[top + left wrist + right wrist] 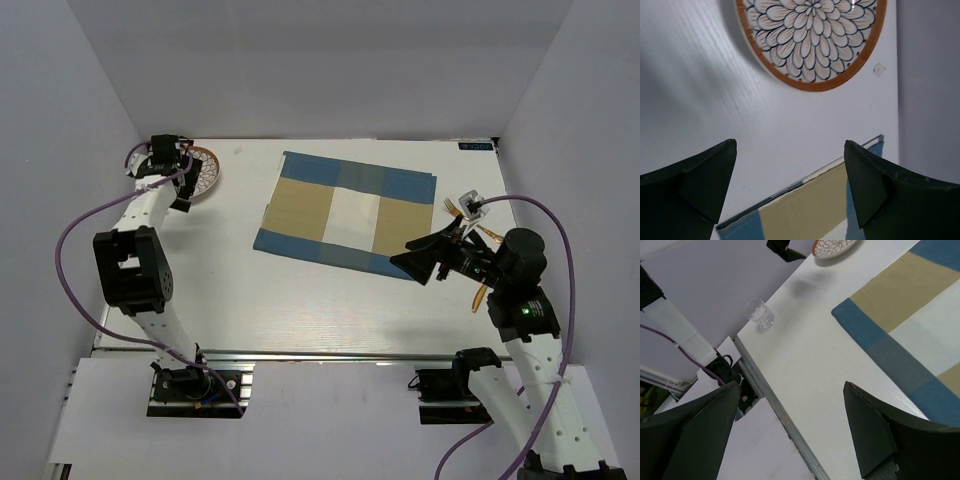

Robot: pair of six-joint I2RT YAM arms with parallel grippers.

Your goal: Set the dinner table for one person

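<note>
Hovering by plate [810,35] with left end effector [790,145] released, right end effector [792,385] released too; could skid plate off tabletop [690,75] pinching rim shallowly.

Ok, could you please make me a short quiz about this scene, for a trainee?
1. True or false: the plate lies on the placemat.
2. The right gripper hovers at which end of the placemat? A left; B right; C far.
3. Fill in: the fingers of the left gripper are ___.
Key: 1 false, the plate rests on the bare dinner table; 2 B; 3 open.
</note>
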